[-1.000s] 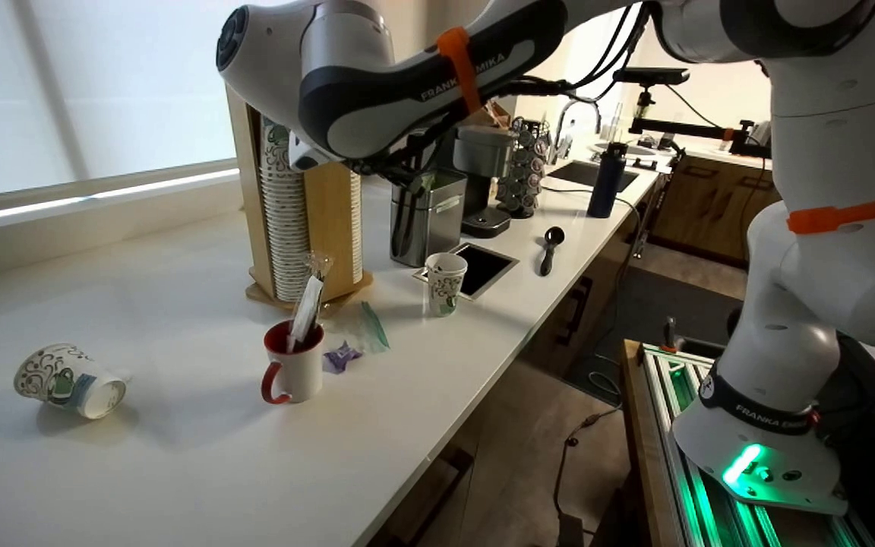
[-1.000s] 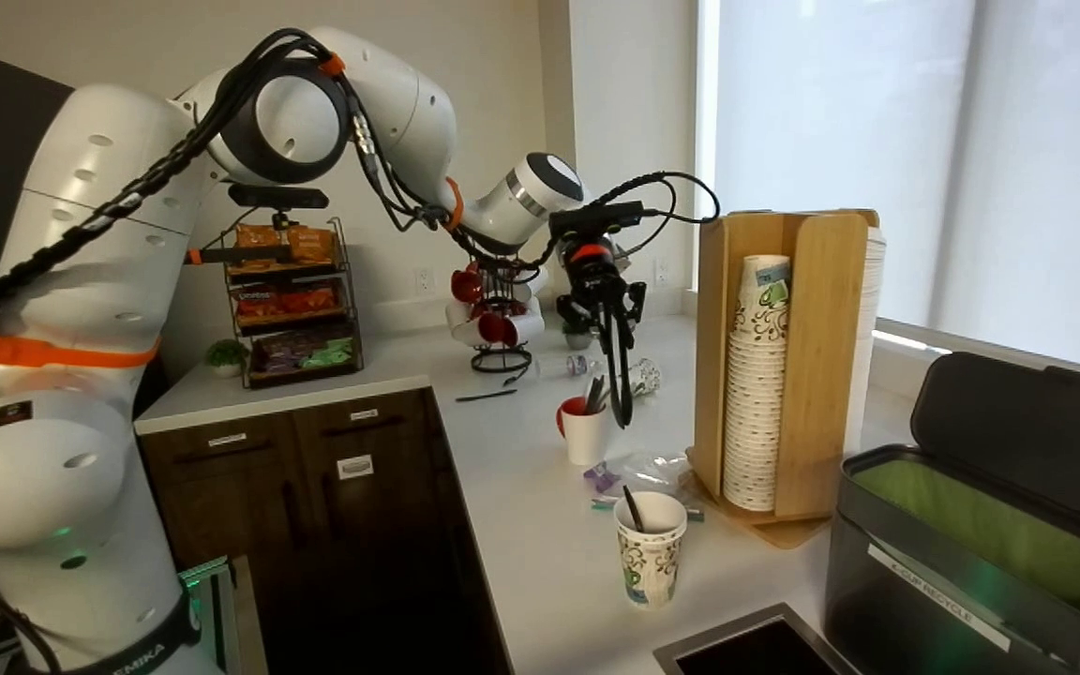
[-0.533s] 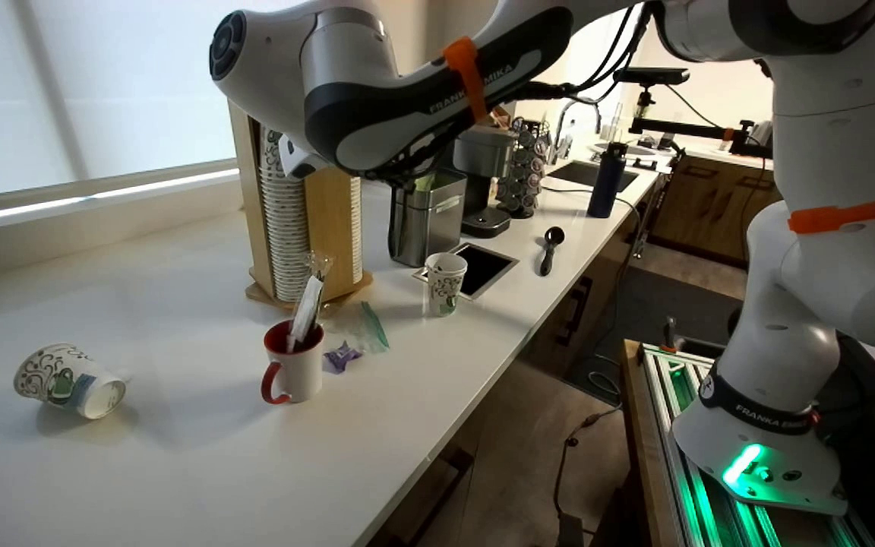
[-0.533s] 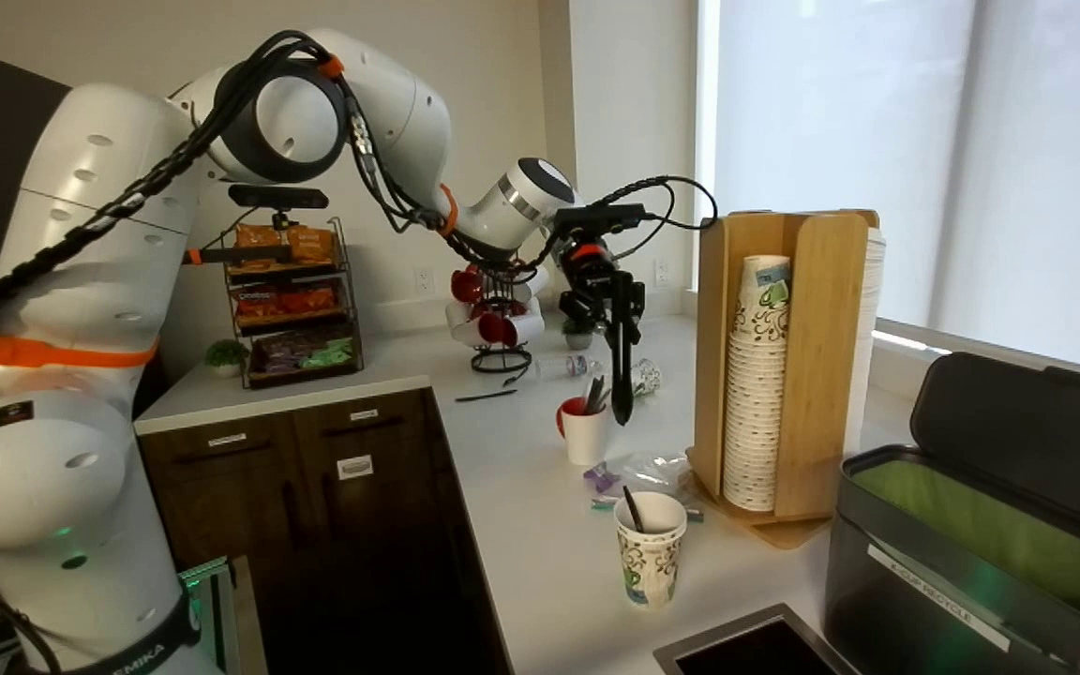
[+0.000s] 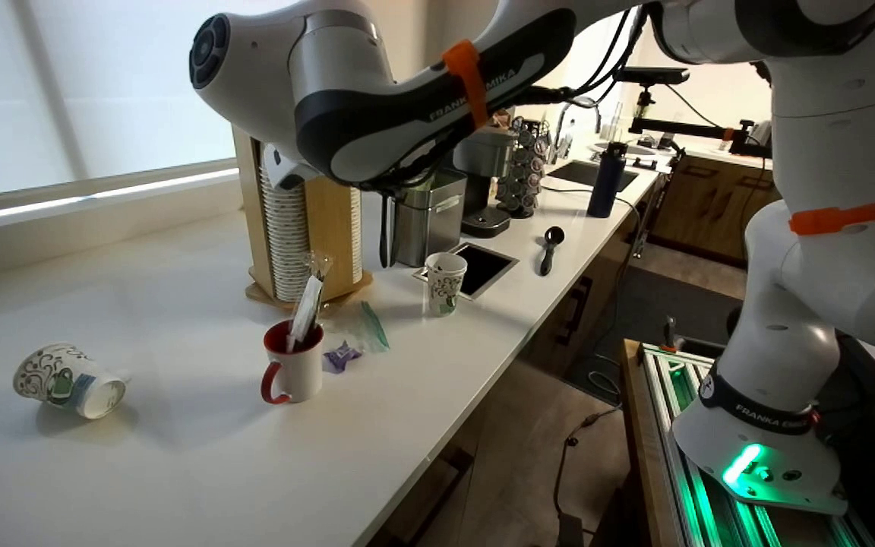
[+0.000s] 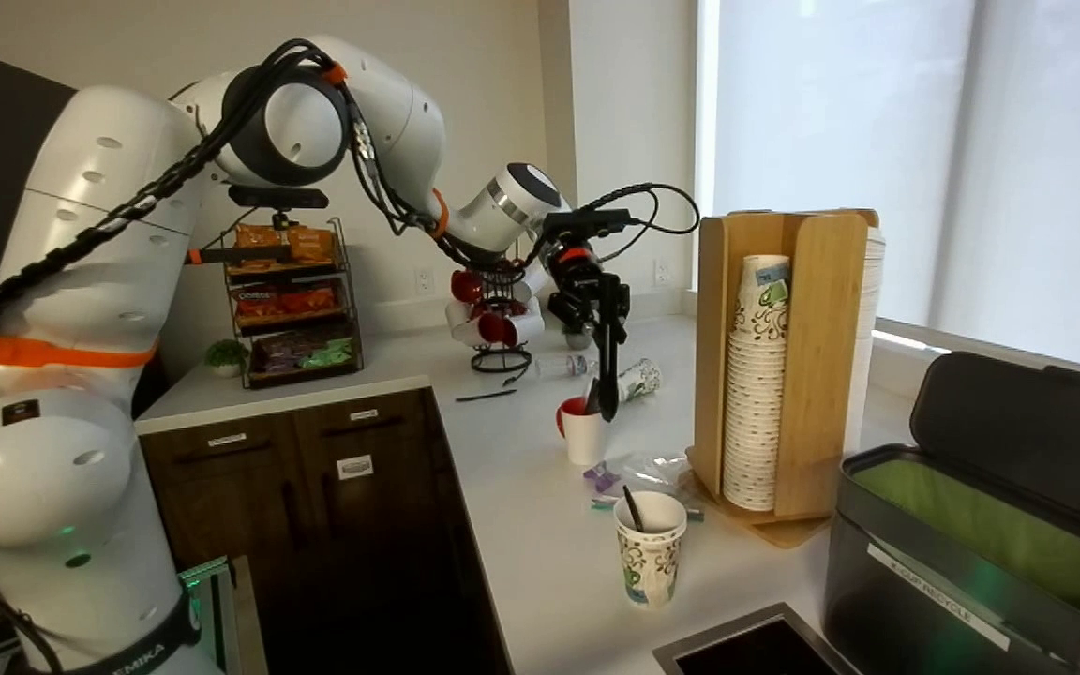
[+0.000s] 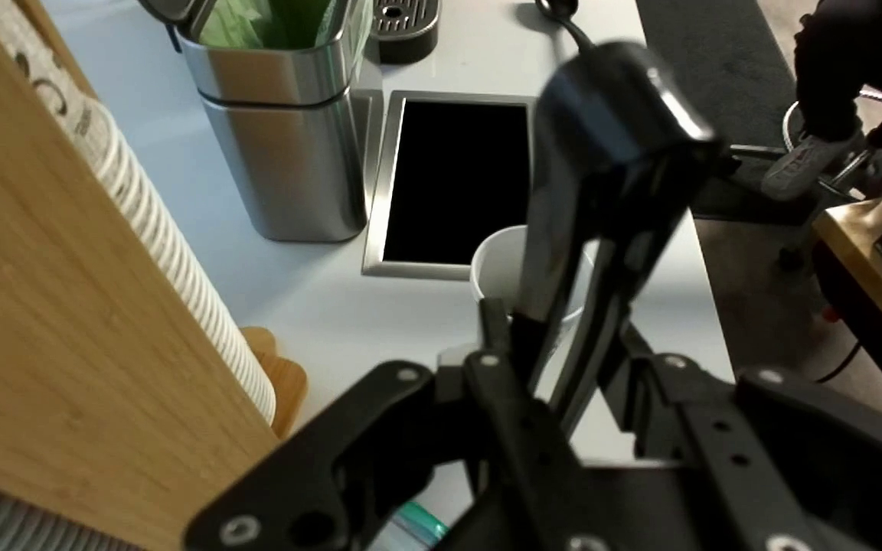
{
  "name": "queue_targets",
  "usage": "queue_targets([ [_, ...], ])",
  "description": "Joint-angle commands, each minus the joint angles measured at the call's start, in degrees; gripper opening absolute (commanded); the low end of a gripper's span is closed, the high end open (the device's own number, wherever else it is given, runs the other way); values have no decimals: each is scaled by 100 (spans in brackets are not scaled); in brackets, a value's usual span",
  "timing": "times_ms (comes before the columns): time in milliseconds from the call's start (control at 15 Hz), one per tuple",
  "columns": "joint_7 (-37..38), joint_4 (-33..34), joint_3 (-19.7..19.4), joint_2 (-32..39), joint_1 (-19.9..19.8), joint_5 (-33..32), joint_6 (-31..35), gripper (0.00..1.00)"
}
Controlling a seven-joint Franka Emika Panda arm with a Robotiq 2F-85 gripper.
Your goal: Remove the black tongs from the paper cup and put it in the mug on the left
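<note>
Wooden rack [image 6: 826,375] near pincer [image 7: 560,330], steel bin [image 7: 282,157]

The robot arm [image 6: 95,173] is raised in a high arch. Its base [image 5: 764,460] is set lower than the gripper [image 7: 563,329] and well apart from it; the elbow [image 6: 301,124] is held higher than the gripper, and the wrist [image 6: 507,208] just above it. The gripper is pointed downward, steeply tilted, and its two black fingers [image 7: 496,337] are pressed inward in a holding grip. In an exterior view it is mostly hidden by the forearm [image 5: 407,125], which is slanted down toward it.
</note>
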Motion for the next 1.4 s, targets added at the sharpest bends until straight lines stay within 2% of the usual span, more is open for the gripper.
queue_targets([
  [0,-88,-113,155,36,259,-232,142,8],
  [400,-94,74,303,280,685,-762,199,8],
  [600,-276,259,262,417,683,-940,153,8],
  [667,-81,113,314,295,692,-766,100,31],
  [733,-121,153,297,328,688,-798,100,31],
  [800,-142,187,282,353,677,-809,100,8],
  [1333,-712,523,430,595,869,-863,176,8],
])
